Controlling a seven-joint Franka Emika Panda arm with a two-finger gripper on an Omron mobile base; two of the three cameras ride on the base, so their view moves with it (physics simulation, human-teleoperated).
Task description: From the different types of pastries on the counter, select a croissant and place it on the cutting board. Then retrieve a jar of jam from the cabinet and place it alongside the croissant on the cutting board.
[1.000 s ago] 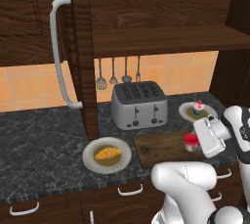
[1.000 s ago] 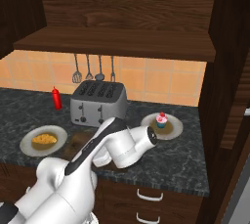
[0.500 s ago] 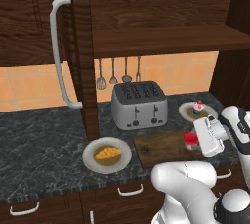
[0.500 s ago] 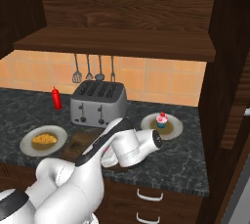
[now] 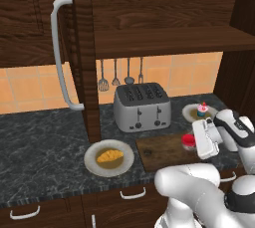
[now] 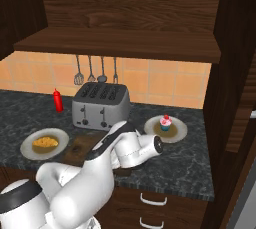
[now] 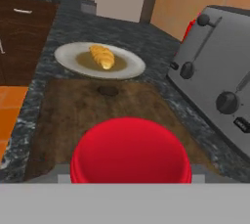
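Setting: we see a dark marbled counter point(image 5: 40, 137) under an orange tiled wall, with a dark wooden cabinet point(image 5: 30, 18) above it carrying a long curved white handle point(image 5: 61, 53).
Gripper: we locate the gripper point(image 5: 191, 140) low over the right end of the cutting board point(image 5: 162, 150). The jar of jam point(image 7: 131, 150) sits right at the fingertips in the hand view, its red lid filling the space between them. The fingers themselves are hidden, so we cannot tell how wide the jaws stand or whether they grip the jar.
Jar position: we see it at the right part of the board, beside the white hand; contact with the wood is not visible.
Count: we count one croissant point(image 5: 110, 156), one cupcake point(image 6: 165, 122), two round grey plates, one toaster point(image 5: 143, 106), one red bottle point(image 6: 58, 100), and four utensils hanging on the wall.
Croissant: it lies on the left plate point(image 5: 94, 165), just off the board.
Arm pose: we see the forearm bent across the counter front, with the hand pointing leftward along the board.
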